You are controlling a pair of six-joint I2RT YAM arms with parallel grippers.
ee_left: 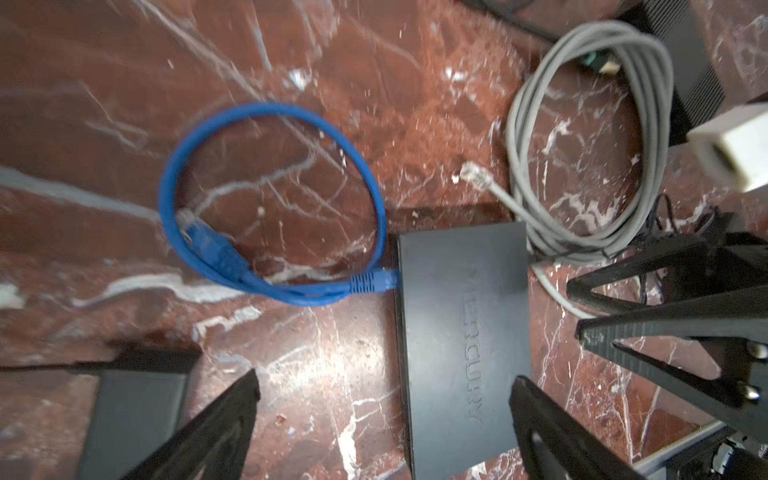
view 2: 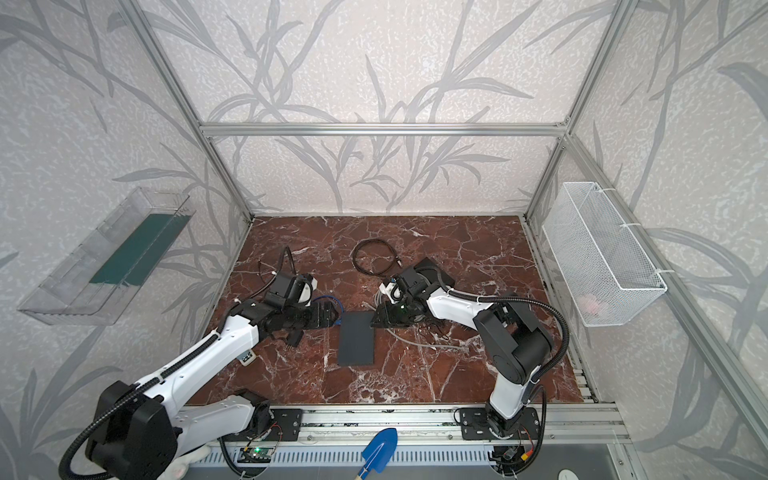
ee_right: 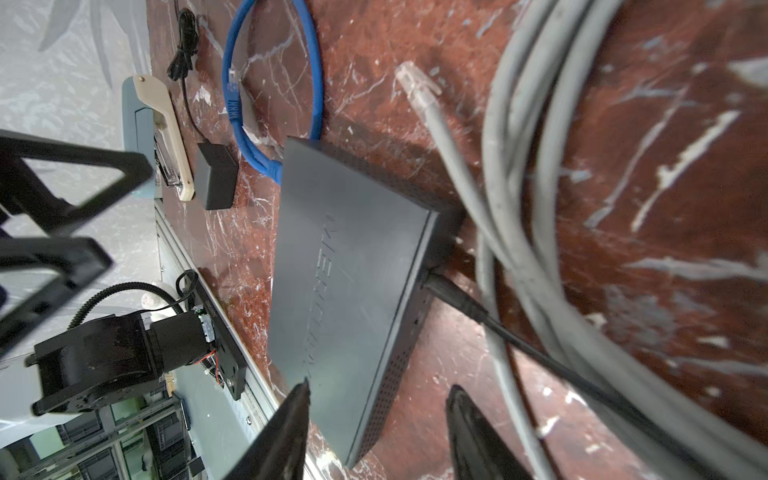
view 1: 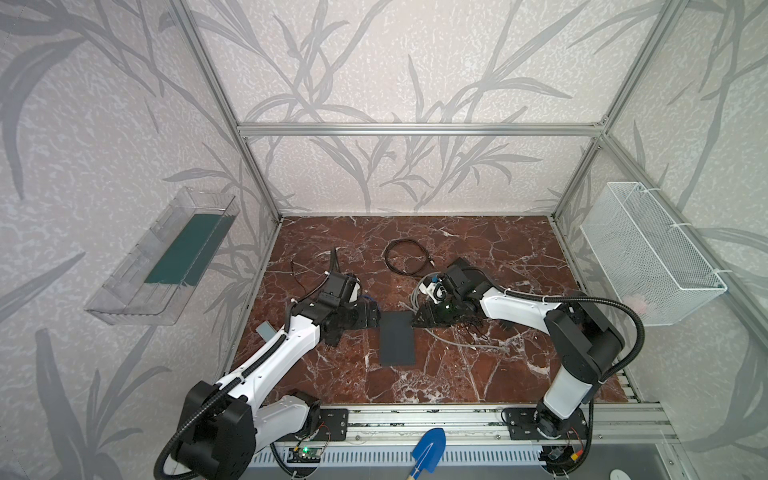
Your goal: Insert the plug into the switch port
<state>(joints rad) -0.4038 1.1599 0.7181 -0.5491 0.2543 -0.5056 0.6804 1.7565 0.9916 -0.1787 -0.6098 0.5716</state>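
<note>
Left wrist view gives you the clearest count: one flat dark grey slab embossed MERCURY (ee_left: 461, 332) lies on the red-brown marble tabletop (ee_left: 311, 62). Your left gripper (ee_left: 386, 378) hangs over it with its two black fingers spread wide and nothing clamped between them. One blue network cable (ee_left: 232, 120) is looped beside the slab and has two ends. One blue plug (ee_left: 374, 282) butts against the slab's long side, though you cannot tell how deep it sits, and the other blue plug (ee_left: 203, 237) lies loose inside the loop. One grey network cable (ee_left: 582, 124) is coiled in several turns on the slab's other side, its single clear plug (ee_left: 473, 176) lying free on the marble. A small black ribbed box sits just past the grey coil. In both top views you find the switch, the MERCURY slab, between the two grippers, its socket face not visible. Your right gripper (ee_right: 380, 386) has its two fingers about half parted, tips just beside the slab's edge, holding nothing. One thick black lead (ee_right: 457, 303) leaves the slab's long side opposite the blue plug. Also on the table are one coiled black cable (view 1: 405, 257) at the far middle and one small black adapter (ee_right: 216, 178) with a thin cord.
</note>
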